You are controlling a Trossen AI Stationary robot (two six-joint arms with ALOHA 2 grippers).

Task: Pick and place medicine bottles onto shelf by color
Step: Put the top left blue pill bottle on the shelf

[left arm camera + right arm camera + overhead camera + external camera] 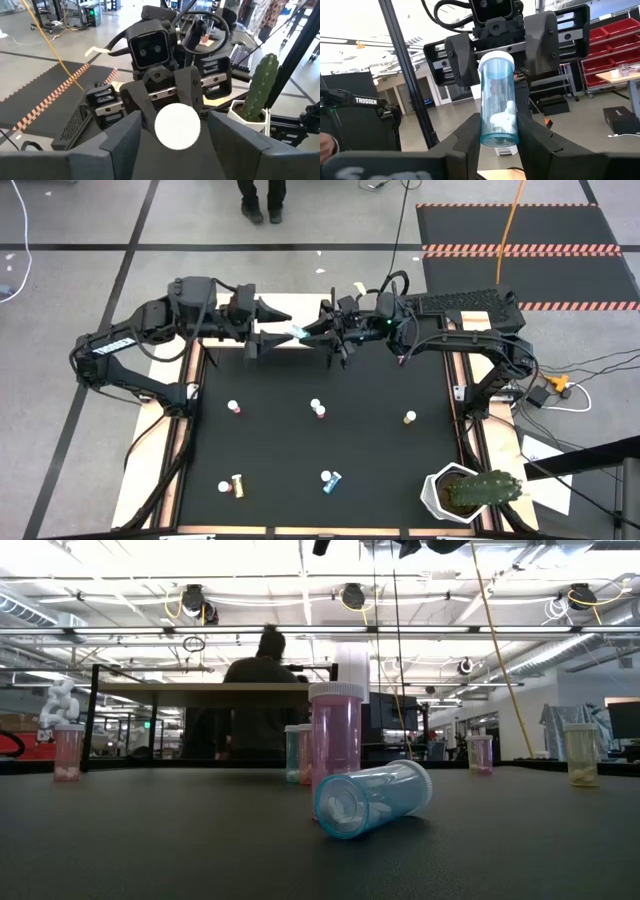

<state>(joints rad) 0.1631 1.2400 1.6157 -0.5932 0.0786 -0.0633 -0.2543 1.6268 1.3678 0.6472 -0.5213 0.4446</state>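
Low view, nearest: lying blue bottle (372, 800) rested on its side on the counter (150, 840), cap to the right.
Low view, behind it: an upright pink bottle (335, 745) stood just beyond; the shelf (200, 694) ran across the far edge, a person (262, 690) behind it.
High view, claws: left claw (280, 335) and right claw (312, 330) met tip to tip above the shelf, the held blue bottle (297, 333) between them.
High view, counter: eight bottles lay scattered on the black mat; a cactus pot (470, 490) sat at the near right corner.
Left wrist view: left claw stood open, its fingers flanking the white cap with slim gaps on both sides.
Right wrist view: right claw was clamped on the base of the held blue bottle, cap pointing at the left claw.
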